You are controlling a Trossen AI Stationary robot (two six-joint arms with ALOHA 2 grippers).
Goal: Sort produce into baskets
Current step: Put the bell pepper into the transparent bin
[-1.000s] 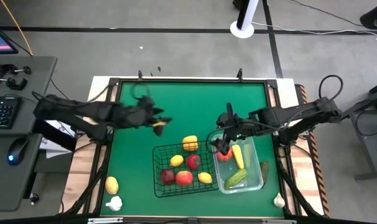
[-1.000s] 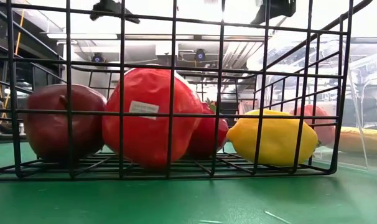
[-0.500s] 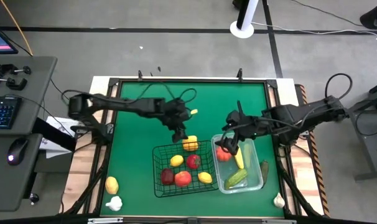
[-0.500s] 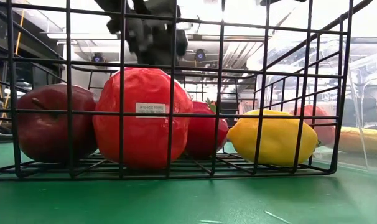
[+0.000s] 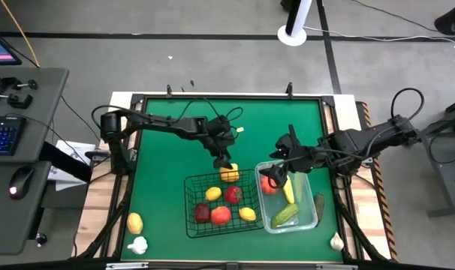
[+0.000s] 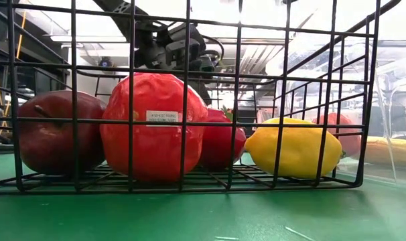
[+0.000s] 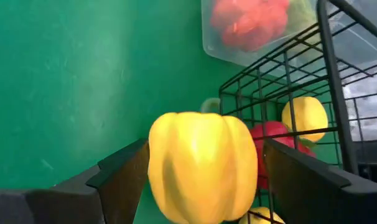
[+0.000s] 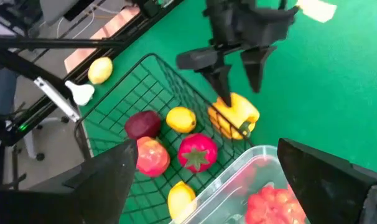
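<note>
A yellow bell pepper sits just outside the far wall of the black wire basket. My left gripper is open just above the pepper, pointing down. In the left wrist view its fingers stand on either side of the pepper, and I see no touch. It also shows in the right wrist view. My right gripper is open and empty over the far end of the clear tub. The tub holds a red tomato, corn and a cucumber.
The basket holds two lemons, a tomato and two apples. A yellow fruit and a garlic lie near the front left. A cucumber and a garlic lie right of the tub.
My left gripper has swept from the table's left toward the right and come down over the yellow pepper just outside the basket's far wall. My right gripper has drawn back a little toward the right edge. The big red fruit in the basket has turned slightly.
</note>
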